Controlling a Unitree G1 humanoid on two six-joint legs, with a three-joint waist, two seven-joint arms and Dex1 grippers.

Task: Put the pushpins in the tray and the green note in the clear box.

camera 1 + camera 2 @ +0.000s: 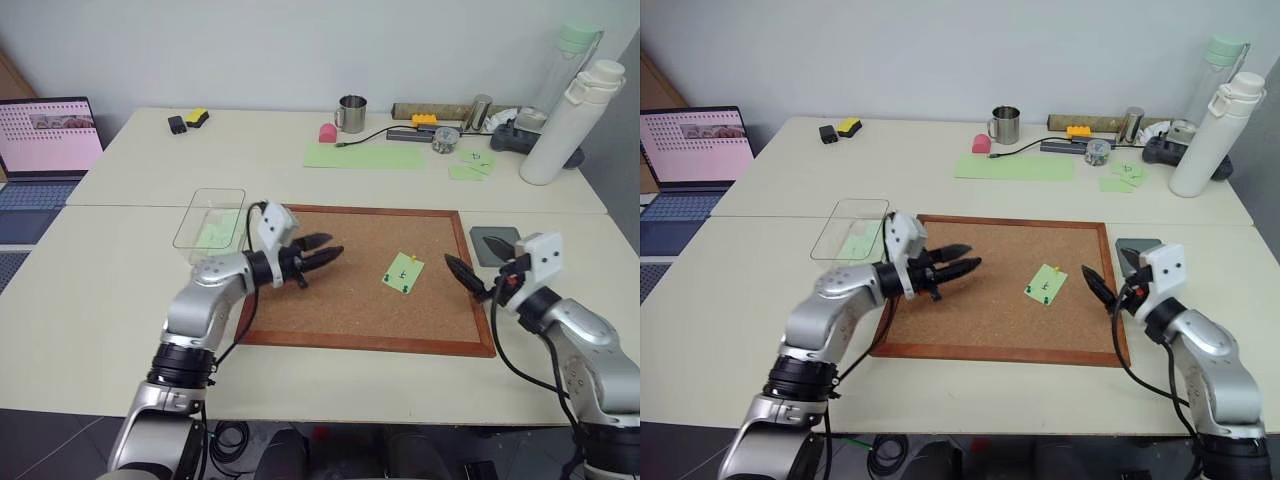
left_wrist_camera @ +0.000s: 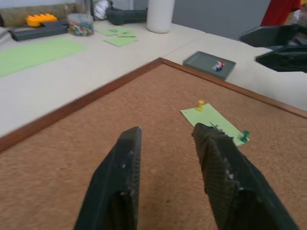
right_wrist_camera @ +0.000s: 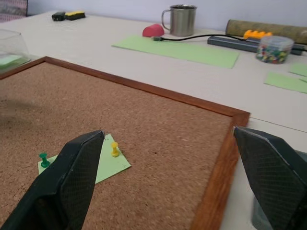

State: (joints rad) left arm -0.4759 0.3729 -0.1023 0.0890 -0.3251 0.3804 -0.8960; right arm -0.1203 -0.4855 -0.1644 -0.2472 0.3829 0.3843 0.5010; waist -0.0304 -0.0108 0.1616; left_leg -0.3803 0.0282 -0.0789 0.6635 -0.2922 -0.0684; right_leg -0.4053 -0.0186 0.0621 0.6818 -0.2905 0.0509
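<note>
From the head cameras, a cork board (image 1: pixel 370 275) in a wooden frame lies on the pale bench (image 1: pixel 100 290). The green note (image 1: pixel 403 272) lies on the cork right of the middle, held by a yellow pushpin (image 1: pixel 416 258) at its far corner and two green pushpins (image 1: pixel 403 289) at its near edge. The left pincer (image 1: pixel 328 250) hovers over the board's left part, pointing toward the note, its fingers a narrow gap apart and empty. The right pincer (image 1: pixel 466 276) hangs over the board's right edge, fingers spread wide, nothing between them. The clear box (image 1: pixel 210 218) stands just beyond the board's left far corner with a pale green slip inside. The tray (image 1: pixel 494 244) sits just off the board's right edge, close to the right pincer.

In the left wrist view, the two black fingers (image 2: pixel 120 187) stand a little apart above bare cork, well short of the note (image 2: pixel 216 125). The yellow pin (image 2: pixel 200 105) and one green pin (image 2: pixel 245 136) stand upright on it. The tray (image 2: pixel 208 64) beyond the frame holds red and blue pushpins (image 2: pixel 219 64).

In the right wrist view, the fingers (image 3: pixel 72 187) stand far apart, the note (image 3: pixel 103 165) partly hidden behind one of them.
</note>
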